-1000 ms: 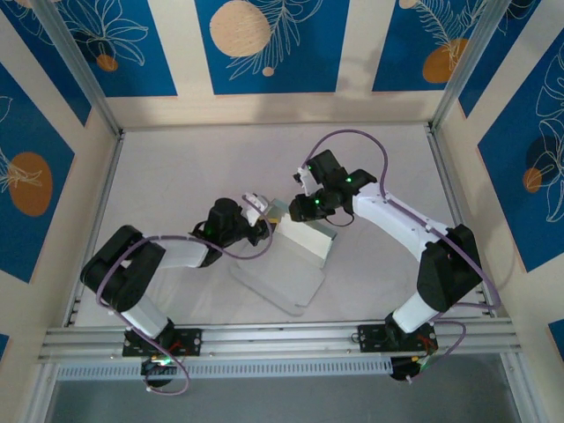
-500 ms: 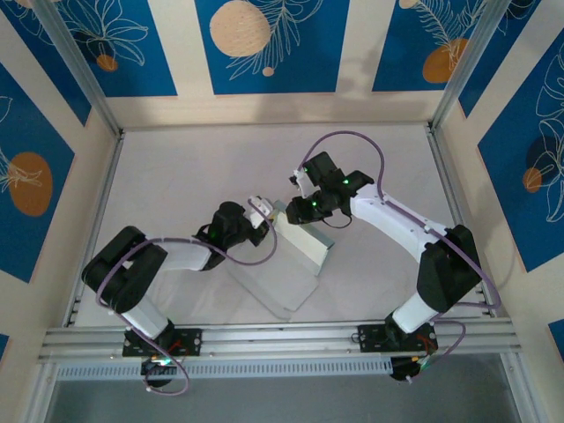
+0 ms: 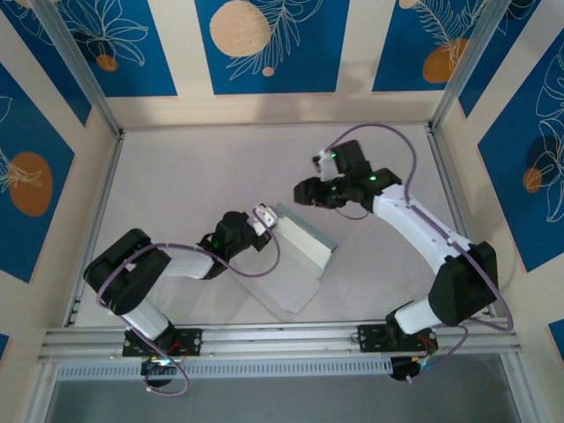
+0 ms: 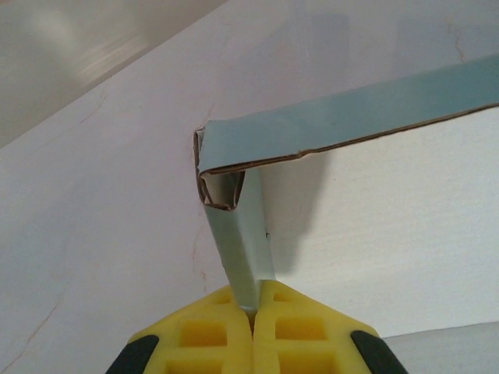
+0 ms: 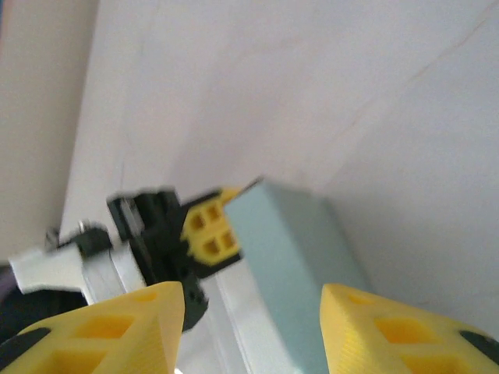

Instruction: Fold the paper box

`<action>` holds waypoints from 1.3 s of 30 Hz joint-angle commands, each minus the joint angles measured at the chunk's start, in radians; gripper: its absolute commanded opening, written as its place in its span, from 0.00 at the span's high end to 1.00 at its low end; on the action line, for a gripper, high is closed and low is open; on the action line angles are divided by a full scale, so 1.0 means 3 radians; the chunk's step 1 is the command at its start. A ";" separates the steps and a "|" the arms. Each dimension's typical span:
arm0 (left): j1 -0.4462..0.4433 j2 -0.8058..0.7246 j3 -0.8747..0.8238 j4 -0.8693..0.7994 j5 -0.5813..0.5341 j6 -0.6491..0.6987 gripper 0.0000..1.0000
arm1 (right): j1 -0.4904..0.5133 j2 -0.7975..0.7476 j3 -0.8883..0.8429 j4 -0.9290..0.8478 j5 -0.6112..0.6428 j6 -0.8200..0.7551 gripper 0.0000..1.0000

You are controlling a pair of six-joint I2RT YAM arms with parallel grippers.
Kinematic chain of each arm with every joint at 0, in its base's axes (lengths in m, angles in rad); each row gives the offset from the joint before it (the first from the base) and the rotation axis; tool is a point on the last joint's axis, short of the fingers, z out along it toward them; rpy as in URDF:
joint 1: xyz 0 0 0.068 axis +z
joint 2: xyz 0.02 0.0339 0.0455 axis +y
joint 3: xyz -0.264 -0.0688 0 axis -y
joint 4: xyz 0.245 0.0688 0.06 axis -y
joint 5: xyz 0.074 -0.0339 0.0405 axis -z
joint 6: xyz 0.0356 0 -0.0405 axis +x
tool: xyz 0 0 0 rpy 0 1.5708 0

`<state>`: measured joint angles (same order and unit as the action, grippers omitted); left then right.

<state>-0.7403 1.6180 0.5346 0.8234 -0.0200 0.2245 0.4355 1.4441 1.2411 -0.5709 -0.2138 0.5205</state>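
Observation:
The paper box lies mid-table, part folded: a pale mint panel stands tilted over a flat white sheet. My left gripper is at the box's left corner. In the left wrist view it is shut on a narrow mint flap, which bends up to the box's long wall. My right gripper hangs behind and to the right of the box, apart from it. Seen from the right wrist, its yellow fingers stand open with nothing between them, and the mint box face lies beyond them.
An aluminium rail runs along the near table edge, and frame posts and patterned walls close in the other sides. Purple cables loop over both arms. Bare white tabletop lies left of and behind the box.
My right gripper has opened, let go of the box and drawn back up and to the right. The left gripper has shut on the flap and stayed almost in place.

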 commanded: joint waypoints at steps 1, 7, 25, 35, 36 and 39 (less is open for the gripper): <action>-0.0038 -0.0084 -0.0064 0.0088 -0.0011 0.0199 1.00 | -0.0261 0.0148 -0.0087 0.0118 -0.0223 0.0305 0.50; -0.0044 -0.0101 -0.0080 0.0124 0.0036 0.0226 1.00 | -0.0231 0.0915 0.0047 -0.0030 -0.0434 0.0235 0.58; -0.0038 0.0112 -0.0029 0.0188 0.0262 0.0142 0.88 | 0.0054 0.1379 -0.0047 0.0313 -0.1161 0.0076 0.62; -0.0033 0.0177 0.0039 0.0165 0.0243 0.0136 0.80 | 0.0081 0.1393 -0.0054 0.0306 -0.1161 0.0026 0.63; -0.0034 0.0181 0.0040 0.0169 0.0225 0.0132 0.80 | 0.0084 0.1398 -0.0051 0.0298 -0.1156 0.0009 0.63; -0.0032 0.0210 0.0033 0.0254 0.0159 0.0111 0.87 | 0.0087 0.1414 -0.0059 0.0312 -0.1220 0.0004 0.66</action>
<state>-0.7399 1.6550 0.5278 0.8818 -0.0128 0.2562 0.4423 1.8561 1.2217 -0.4950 -0.4915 0.5316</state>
